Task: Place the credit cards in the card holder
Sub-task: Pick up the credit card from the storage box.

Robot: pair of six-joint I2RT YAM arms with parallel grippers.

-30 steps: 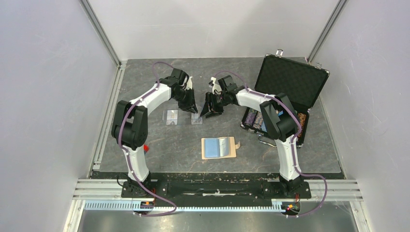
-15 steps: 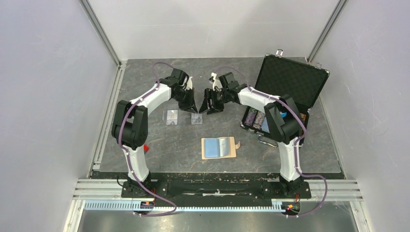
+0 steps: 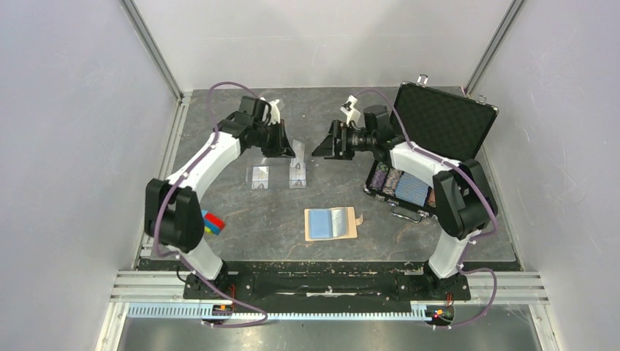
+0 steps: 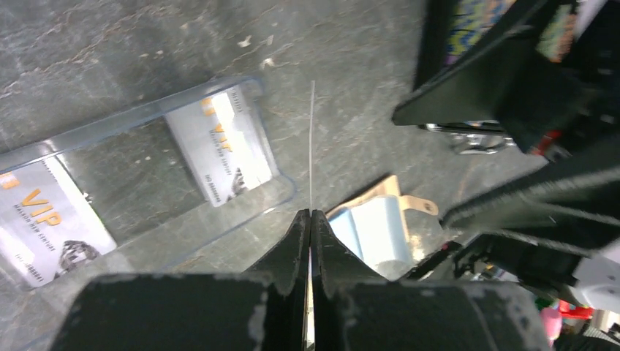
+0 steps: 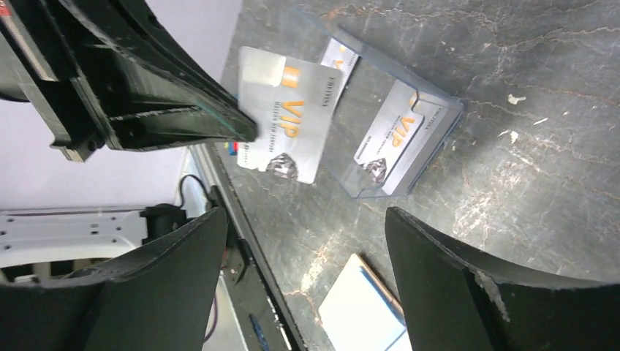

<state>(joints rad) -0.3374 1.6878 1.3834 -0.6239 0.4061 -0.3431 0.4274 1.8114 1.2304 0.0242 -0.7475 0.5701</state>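
Note:
My left gripper (image 3: 289,148) is shut on one grey-white VIP credit card (image 3: 299,151) and holds it upright above the table. In the left wrist view (image 4: 311,213) that card (image 4: 311,146) shows edge-on. In the right wrist view its face (image 5: 286,117) is plain. Two more cards (image 3: 259,177) (image 3: 297,178) lie in a clear plastic tray (image 4: 157,113) below. The tan card holder (image 3: 330,223) lies open, blue pockets up, near the front. My right gripper (image 3: 327,145) is open and empty, facing the held card; it also shows in the right wrist view (image 5: 305,213).
An open black case (image 3: 439,121) with poker chips (image 3: 387,179) stands at the right. A blue-red-yellow block (image 3: 212,221) lies by the left arm's base. Grey walls close in the table on three sides.
My left gripper has risen with a card in it. My right gripper has risen and turned to face it. The coloured block has come into sight.

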